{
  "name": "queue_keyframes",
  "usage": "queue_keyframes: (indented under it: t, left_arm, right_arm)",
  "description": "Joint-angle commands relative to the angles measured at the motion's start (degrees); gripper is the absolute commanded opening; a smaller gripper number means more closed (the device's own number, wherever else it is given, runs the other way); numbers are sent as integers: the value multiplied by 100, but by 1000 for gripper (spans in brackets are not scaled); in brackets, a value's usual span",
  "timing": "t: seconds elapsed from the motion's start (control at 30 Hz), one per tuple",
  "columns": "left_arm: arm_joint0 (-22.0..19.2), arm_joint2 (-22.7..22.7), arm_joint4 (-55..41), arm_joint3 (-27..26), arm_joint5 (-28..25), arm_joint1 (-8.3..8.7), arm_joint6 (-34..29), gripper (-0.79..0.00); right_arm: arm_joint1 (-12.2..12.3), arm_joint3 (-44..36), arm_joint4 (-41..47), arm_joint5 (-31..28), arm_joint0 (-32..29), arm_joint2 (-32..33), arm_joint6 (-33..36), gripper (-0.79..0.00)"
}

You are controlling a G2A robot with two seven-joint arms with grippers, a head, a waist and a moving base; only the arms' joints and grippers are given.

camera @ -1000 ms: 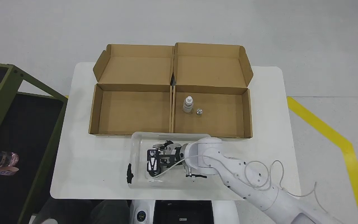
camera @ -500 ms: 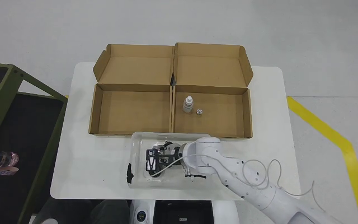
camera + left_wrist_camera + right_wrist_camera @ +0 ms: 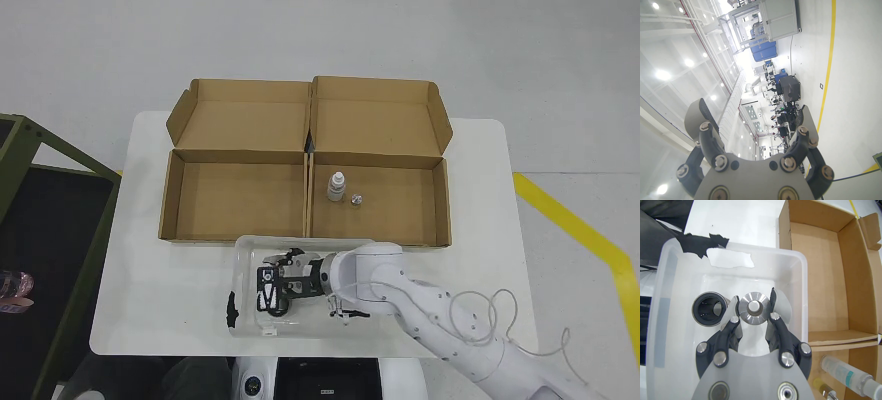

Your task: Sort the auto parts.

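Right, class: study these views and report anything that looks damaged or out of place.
On the clear bin, one wall carries ragged black tape and a half-torn white label, both ripped rather than cut. The metal bushing between the right gripper's jaws looks intact.

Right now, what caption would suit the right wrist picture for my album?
Right claw clasps a silver flanged part inside the clear bin, a black-lined sleeve beside it.
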Motion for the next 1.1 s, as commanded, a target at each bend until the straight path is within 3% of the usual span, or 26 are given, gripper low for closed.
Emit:
queue_keyframes:
  t: [0.0,0.5,1.07]
  left_arm:
    - [0,0,0,0,0,0,0,0]
    - [0,0,0,0,0,0,0,0]
    - [0,0,0,0,0,0,0,0]
  right_arm:
    - [19,-134,16,-6,-29,87,-18,-785]
    - [179,-964,120,-76,-249,861,-71,-785]
    - [245,-1159,287,15,-162,1400,-135,-785]
